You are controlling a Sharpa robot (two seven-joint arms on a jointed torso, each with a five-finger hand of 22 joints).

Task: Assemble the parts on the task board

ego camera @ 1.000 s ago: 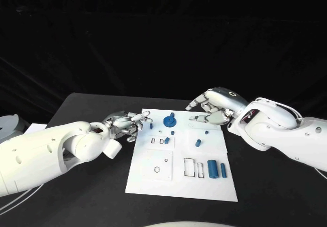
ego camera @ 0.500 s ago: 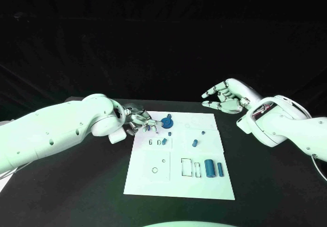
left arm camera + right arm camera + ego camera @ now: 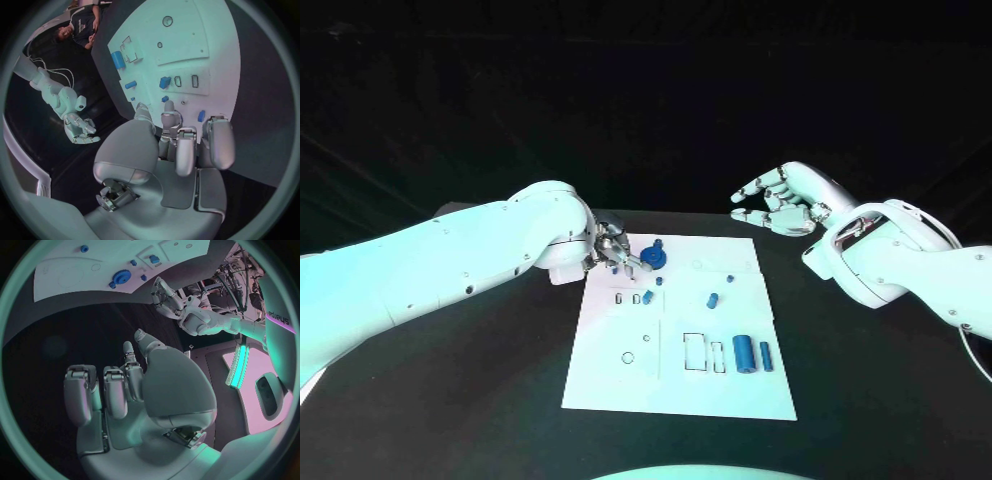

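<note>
You see the task board (image 3: 678,390) lying in the middle of the black table (image 3: 473,400), blue parts (image 3: 744,354) scattered over it. Your left hand (image 3: 615,254) hangs over its far left corner beside the round blue part (image 3: 655,261), fingers curled, though whether it grips anything cannot be told. Your right hand (image 3: 779,200) hovers raised beyond the far right corner, fingers apart, holding nothing.

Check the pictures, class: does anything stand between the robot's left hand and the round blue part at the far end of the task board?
Nothing visible does. The left hand is right beside the round blue part on the task board; whether they touch is unclear.
</note>
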